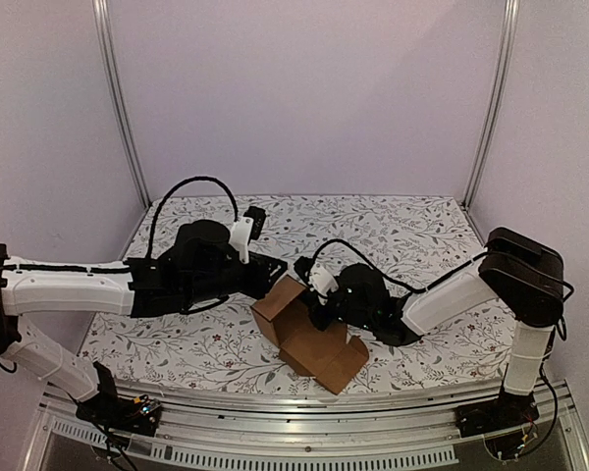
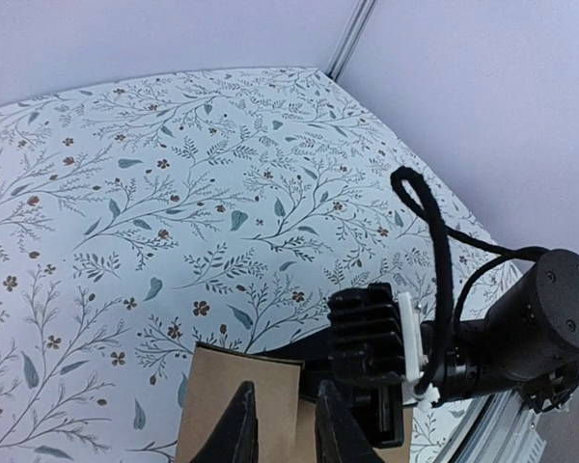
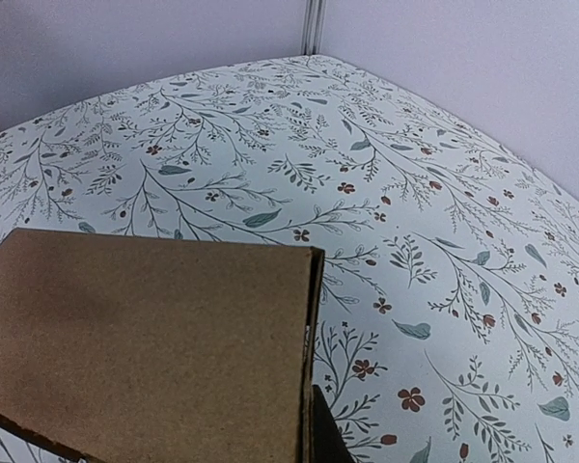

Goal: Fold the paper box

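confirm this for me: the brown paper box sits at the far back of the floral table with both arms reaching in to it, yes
Not quite. The paper box is not at the far back. It sits toward the near edge of the floral table, as the top external view shows. The rest stands: it is brown, and the left arm and the right arm both reach in to it.

The left arm (image 1: 69, 285) is stretched out above the table toward the centre. The fingers of the left gripper (image 2: 283, 394) are set narrowly apart, and no grip can be made out. The right arm (image 1: 452, 294) is folded inward from a raised elbow, with the right gripper (image 1: 319, 309) clamped on the paper box (image 1: 309, 343).
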Controlling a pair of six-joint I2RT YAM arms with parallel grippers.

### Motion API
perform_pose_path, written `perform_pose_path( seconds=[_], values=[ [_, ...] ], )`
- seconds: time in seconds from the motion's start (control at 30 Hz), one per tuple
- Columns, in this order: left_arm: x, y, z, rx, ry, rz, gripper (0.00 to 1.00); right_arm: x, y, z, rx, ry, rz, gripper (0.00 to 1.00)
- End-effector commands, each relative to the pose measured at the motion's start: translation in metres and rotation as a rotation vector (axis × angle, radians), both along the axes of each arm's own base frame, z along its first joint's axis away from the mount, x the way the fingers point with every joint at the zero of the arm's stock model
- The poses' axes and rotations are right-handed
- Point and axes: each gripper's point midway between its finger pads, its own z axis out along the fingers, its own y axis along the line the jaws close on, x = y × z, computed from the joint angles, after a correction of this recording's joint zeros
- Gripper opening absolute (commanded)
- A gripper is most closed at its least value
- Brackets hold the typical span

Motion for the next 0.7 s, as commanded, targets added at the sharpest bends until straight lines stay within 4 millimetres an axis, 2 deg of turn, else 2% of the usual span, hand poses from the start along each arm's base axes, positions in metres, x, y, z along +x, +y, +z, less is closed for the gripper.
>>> perform_pose_path(
  seconds=[0.0, 0.37, 0.57, 0.67],
  values=[
    [0.008, -0.007, -0.021, 0.011, 0.04, -0.039, 0.18, 0.001, 0.007, 0.008, 0.079, -0.082, 0.049, 0.0],
    [0.021, -0.005, -0.079, 0.115, 0.132, -0.003, 0.07, 0.006, 0.003, -0.012, 0.112, -0.059, 0.033, 0.0],
    [0.025, -0.005, -0.097, 0.143, 0.157, 0.011, 0.06, 0.007, 0.0, -0.021, 0.118, -0.043, 0.021, 0.0],
    [0.027, -0.004, -0.105, 0.16, 0.168, 0.016, 0.05, 0.008, -0.001, -0.027, 0.117, -0.039, 0.011, 0.08]
  ],
)
